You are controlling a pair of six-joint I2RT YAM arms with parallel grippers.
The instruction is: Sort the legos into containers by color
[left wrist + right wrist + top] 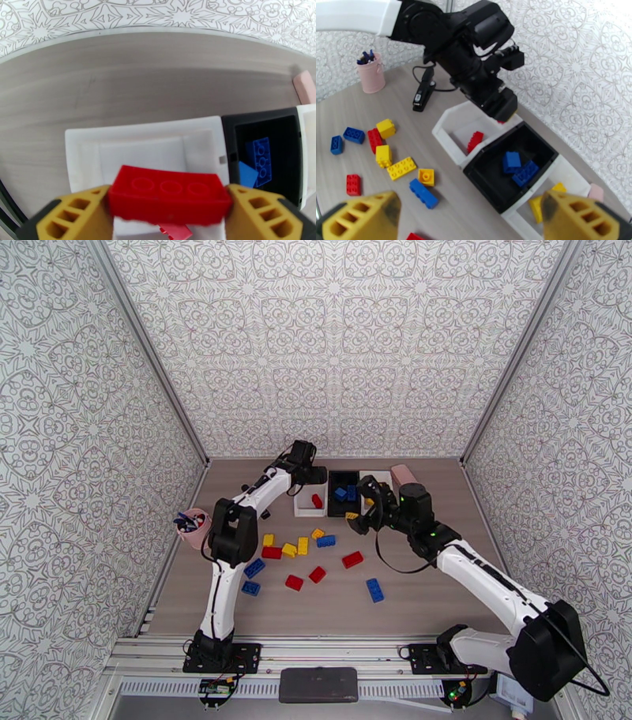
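My left gripper (170, 207) is shut on a red lego (170, 195), held over the left white tray (79, 158), where another red lego (475, 141) lies. The same gripper (312, 474) hangs above that tray (300, 511) in the top view. The black tray (549, 152) beside it holds two blue legos (519, 167). The right white tray (568, 167) holds yellow legos (536, 205). My right gripper (470, 221) is open and empty, hovering in front of the trays (362, 512). Several loose red, blue and yellow legos (302, 545) lie scattered on the table.
A pink cup with pens (193, 526) stands at the table's left side. A black bar (422, 92) lies to the left of the left tray, and a pink block (403, 474) sits at the back right. Patterned walls close in the table on three sides.
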